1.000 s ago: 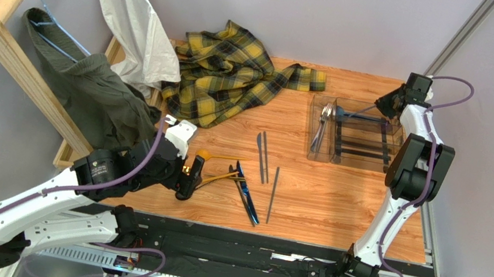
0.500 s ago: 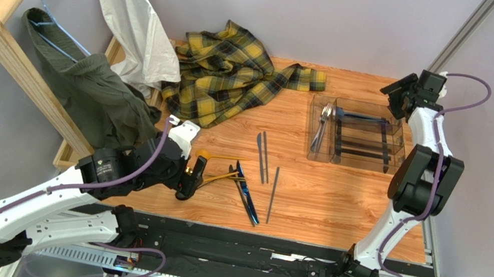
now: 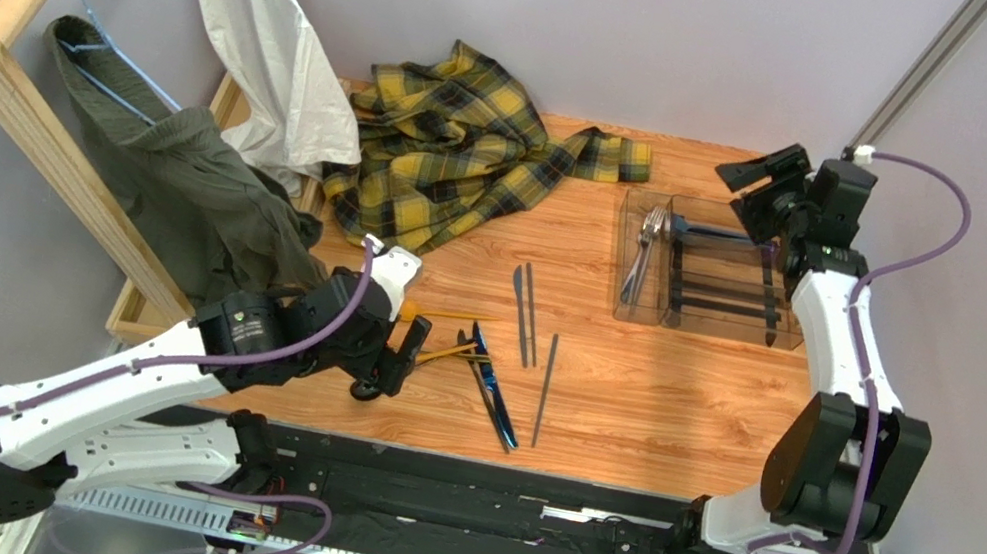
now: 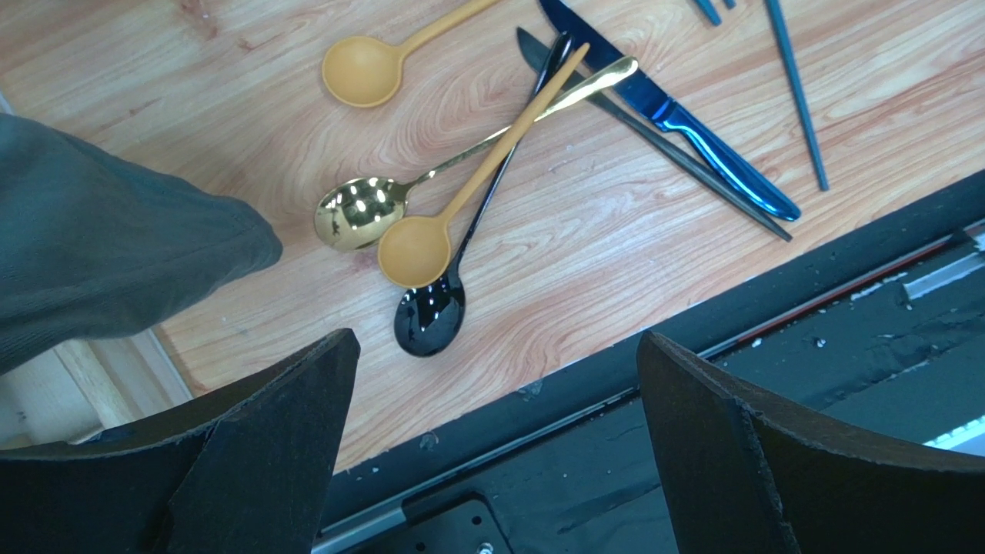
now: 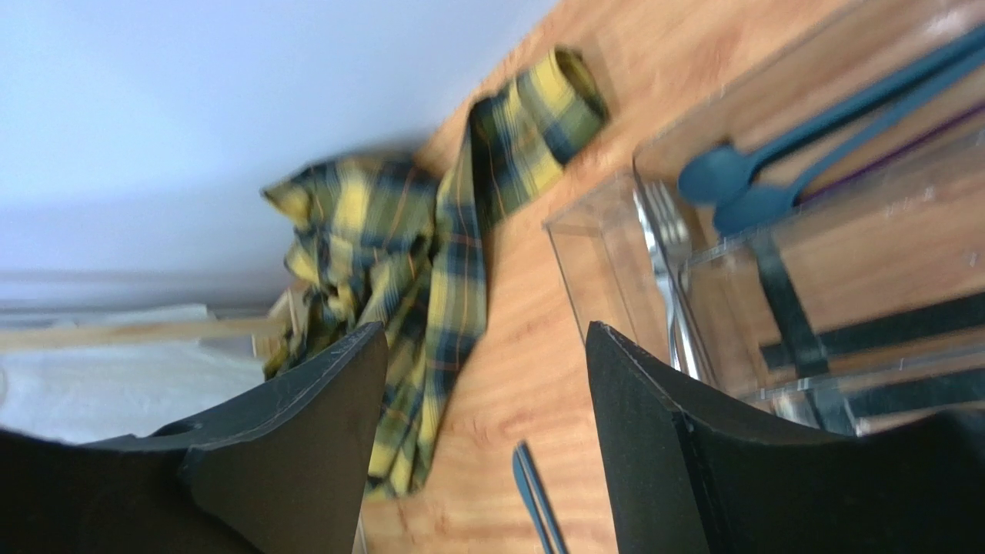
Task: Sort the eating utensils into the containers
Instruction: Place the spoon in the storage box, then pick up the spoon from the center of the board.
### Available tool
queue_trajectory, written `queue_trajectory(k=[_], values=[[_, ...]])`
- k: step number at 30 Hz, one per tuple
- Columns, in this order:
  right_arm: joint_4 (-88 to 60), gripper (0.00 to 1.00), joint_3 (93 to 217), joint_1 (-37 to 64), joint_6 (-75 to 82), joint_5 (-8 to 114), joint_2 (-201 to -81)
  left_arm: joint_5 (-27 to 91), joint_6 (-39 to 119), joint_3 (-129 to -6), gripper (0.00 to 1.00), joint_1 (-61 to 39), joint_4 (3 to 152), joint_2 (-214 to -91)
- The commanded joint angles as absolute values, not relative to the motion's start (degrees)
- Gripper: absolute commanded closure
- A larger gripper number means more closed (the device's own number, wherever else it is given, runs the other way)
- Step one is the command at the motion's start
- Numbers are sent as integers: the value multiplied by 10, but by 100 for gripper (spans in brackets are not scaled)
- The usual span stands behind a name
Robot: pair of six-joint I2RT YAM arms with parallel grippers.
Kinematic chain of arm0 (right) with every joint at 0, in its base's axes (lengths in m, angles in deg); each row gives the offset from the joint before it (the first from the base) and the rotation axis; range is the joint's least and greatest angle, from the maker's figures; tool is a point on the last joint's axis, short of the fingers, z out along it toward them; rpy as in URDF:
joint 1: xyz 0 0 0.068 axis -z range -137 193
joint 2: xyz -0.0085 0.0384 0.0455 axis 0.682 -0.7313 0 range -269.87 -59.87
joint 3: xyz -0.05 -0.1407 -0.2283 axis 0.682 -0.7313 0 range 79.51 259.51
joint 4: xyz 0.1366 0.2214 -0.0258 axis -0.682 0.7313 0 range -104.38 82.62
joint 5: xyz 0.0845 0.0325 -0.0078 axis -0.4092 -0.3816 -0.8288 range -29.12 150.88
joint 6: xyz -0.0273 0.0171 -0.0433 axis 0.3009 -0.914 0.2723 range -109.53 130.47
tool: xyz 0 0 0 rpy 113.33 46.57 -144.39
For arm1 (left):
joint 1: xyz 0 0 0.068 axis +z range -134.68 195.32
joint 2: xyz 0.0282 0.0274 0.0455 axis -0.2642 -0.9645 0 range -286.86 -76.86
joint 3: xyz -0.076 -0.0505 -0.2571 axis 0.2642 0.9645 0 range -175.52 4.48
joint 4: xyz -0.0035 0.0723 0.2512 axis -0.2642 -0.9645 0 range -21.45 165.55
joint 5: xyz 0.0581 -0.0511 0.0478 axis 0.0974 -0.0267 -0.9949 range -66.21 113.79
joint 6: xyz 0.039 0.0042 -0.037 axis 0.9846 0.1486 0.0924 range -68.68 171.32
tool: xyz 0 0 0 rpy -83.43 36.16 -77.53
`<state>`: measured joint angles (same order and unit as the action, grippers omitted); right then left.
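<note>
- our left gripper (image 4: 497, 346) is spread wide and holds nothing, just beside the loose cutlery at the lower middle of the overhead frame.
- in its wrist view a shiny gold spoon (image 4: 361, 211), a matte yellow spoon (image 4: 416, 248), a black spoon (image 4: 430, 323) and a blue knife (image 4: 694, 139) lie crossed on the wooden table (image 4: 601, 266).
- our right gripper (image 5: 486, 335) has its fingers apart and is empty, by the far edge of the clear tray (image 3: 719, 290) at upper right.
- teal spoons (image 5: 740, 173) and a silver fork (image 5: 665, 231) lie in the tray.

bright even light; right wrist view blurred; gold spoon (image 4: 361, 211) glints
</note>
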<state>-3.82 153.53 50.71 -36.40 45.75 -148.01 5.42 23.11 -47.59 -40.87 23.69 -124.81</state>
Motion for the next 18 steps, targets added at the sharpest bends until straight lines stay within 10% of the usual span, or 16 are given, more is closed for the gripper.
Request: queue_trajectory(k=[1,18], values=[[-82,33,1473,482,-380,432,-1420,63,225,-471,1,-409,259,-1268],[6,34,1226,352,-319,453,-1111,77,202,-411,3,-408,330,-1289]])
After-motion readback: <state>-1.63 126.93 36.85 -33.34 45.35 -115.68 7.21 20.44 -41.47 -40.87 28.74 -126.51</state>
